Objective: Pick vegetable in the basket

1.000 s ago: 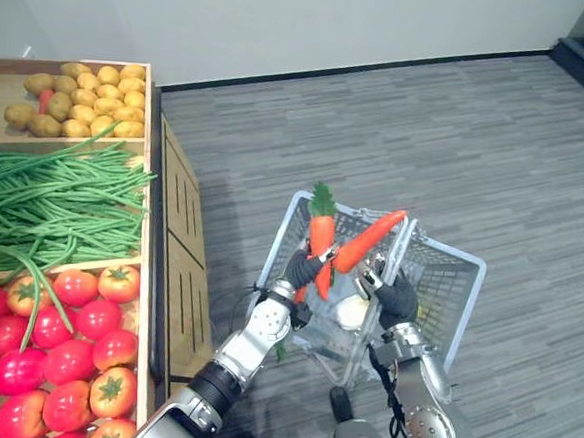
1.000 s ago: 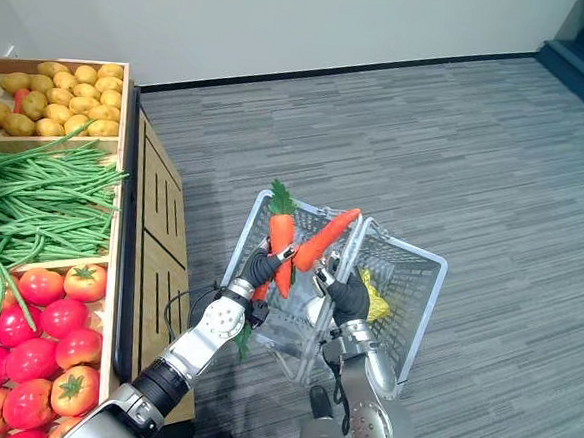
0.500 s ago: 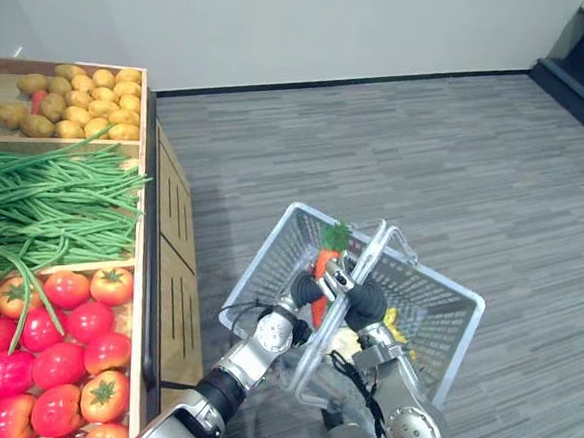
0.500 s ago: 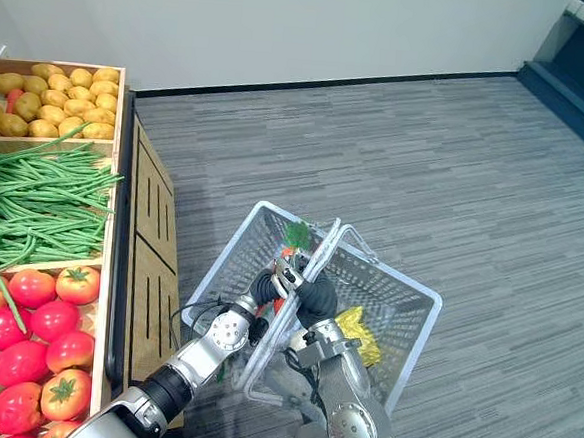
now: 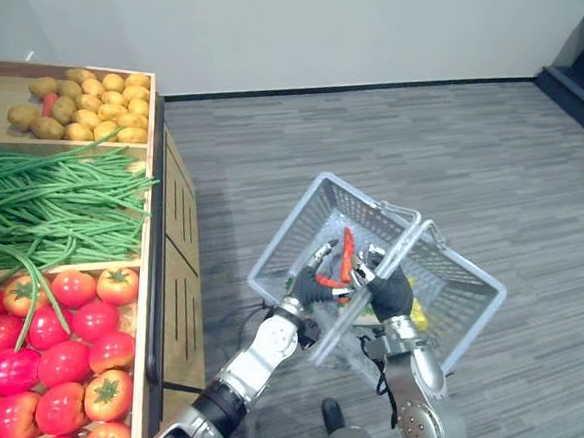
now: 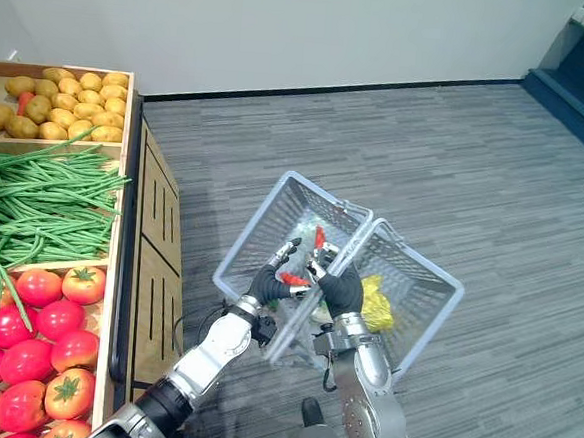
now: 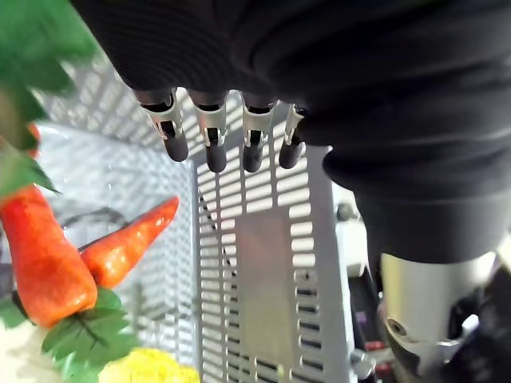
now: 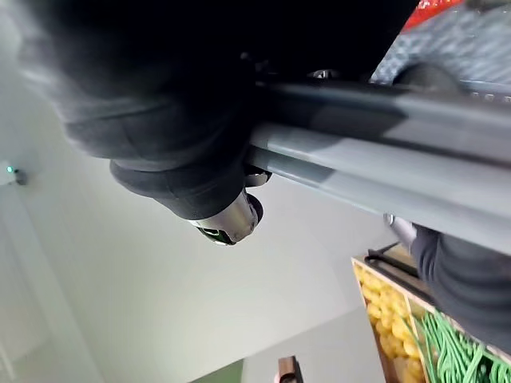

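As the grey basket [image 5: 296, 229] hangs tilted over the striped floor, the right hand [image 5: 391, 294] is wrapped around its handle [image 8: 383, 171], the dark cover closed over the grey bar in the right wrist view. The left hand [image 5: 313, 284] hovers just above the basket's near rim, and its fingers [image 7: 214, 144] are straight and spread in a row, holding nothing. And there are the carrots [image 5: 348, 253], down inside the basket, between the two hands as the head camera sees it! The left wrist view gives them clearly: one fat carrot [image 7: 40, 259] with green leaves at its end, a slimmer carrot [image 7: 132, 243] lying against it, both clear of the fingertips and resting by the slotted wall. A yellow item [image 5: 418, 313] sits in the basket too, on the far side of the handle from the carrots. Off to the robot's left stands the wooden stand [image 5: 154, 219], loaded in three sections: potatoes [image 5: 90, 100] at the far end, green beans [image 5: 53, 202] in the middle, tomatoes [image 5: 53, 333] nearest.
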Robot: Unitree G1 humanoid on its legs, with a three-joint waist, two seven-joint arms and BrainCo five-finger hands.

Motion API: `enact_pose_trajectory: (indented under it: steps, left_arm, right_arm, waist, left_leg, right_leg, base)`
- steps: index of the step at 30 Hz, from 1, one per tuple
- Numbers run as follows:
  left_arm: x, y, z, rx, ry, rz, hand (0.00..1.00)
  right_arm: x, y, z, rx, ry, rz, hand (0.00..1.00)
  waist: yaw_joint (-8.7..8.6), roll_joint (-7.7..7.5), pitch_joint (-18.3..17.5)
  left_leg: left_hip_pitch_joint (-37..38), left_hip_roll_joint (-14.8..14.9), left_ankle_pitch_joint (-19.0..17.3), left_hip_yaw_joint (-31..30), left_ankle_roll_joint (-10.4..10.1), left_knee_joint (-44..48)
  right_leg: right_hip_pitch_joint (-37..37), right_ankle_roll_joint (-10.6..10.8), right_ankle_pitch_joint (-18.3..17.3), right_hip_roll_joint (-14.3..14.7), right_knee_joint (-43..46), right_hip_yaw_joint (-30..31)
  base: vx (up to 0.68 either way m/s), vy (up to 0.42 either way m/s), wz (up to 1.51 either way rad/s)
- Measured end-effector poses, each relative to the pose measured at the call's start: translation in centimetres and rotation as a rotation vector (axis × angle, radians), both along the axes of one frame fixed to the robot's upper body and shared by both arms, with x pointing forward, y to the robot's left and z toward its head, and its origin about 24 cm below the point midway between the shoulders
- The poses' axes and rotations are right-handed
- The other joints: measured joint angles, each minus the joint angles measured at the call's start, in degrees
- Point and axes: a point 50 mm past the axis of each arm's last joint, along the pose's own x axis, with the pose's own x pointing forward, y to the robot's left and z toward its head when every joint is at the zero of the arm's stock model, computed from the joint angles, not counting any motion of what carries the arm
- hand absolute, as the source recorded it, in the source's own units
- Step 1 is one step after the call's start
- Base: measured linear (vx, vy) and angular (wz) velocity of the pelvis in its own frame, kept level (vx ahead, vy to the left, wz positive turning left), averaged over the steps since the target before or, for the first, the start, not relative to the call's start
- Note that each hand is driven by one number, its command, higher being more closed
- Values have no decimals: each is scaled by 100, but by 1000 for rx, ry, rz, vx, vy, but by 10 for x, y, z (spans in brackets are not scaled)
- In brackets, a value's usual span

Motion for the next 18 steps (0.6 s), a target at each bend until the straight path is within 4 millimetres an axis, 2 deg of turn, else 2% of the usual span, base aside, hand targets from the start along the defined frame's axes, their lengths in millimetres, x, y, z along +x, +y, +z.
enact_pose_trajectory:
  steps: [2,5,7,10,12,13,16,18]
  left_arm:
    - [-3,10,4,-52,-7,22,0]
    - [-12,28,2,-123,14,47,0]
    - [-21,41,-11,-140,72,80,0]
    - [-32,59,-24,-130,127,122,0]
    - [-43,76,-35,-116,173,173,0]
    - [-44,77,-36,-114,178,177,0]
    - [-52,90,-45,-89,215,224,0]
    - [-58,101,-60,-21,271,254,0]
  right_arm:
    - [0,-12,-1,-47,5,-61,100]
    - [-2,-35,0,-133,8,-151,100]
    - [-7,-50,-3,-201,26,-196,100]
    - [-8,-57,-9,-238,59,-213,100]
    - [-14,-68,-25,-273,132,-229,100]
    - [-15,-69,-27,-281,143,-231,100]
    - [-30,-79,-53,-338,271,-238,100]
    - [-38,-82,-75,-377,377,-234,100]
  waist:
    - [2,68,-45]
    - [129,129,-86]
    - [129,165,-114]
    - [144,161,-136]
    - [159,177,-148]
    - [167,179,-149]
    - [266,180,-151]
    - [287,182,-152]
  left_leg:
    - [5,7,0,-52,0,-1]
    - [-2,12,8,-72,-2,3]
    - [-7,9,50,-222,-4,-12]
    - [-28,8,83,-259,-14,-22]
    - [-35,6,152,-355,-17,-115]
    - [-33,6,166,-366,-20,-134]
    - [-39,12,241,-453,-32,-223]
    - [-36,5,268,-563,-32,-209]
  right_leg:
    - [33,1,0,0,3,-111]
    - [43,4,-3,-3,0,-136]
    - [133,22,-16,-24,-29,-297]
    - [138,66,-48,-38,-44,-363]
    - [141,65,-51,-38,-50,-445]
    - [141,65,-51,-38,-51,-456]
    - [148,60,-54,-46,-57,-557]
    - [226,45,-62,-60,-70,-694]
  base:
    - [-11,-45,12]
    - [-34,-49,6]
    - [-39,-61,28]
    - [-52,-61,12]
    - [-58,-62,18]
    - [-46,-49,15]
    - [-31,-38,16]
    - [-24,-36,23]
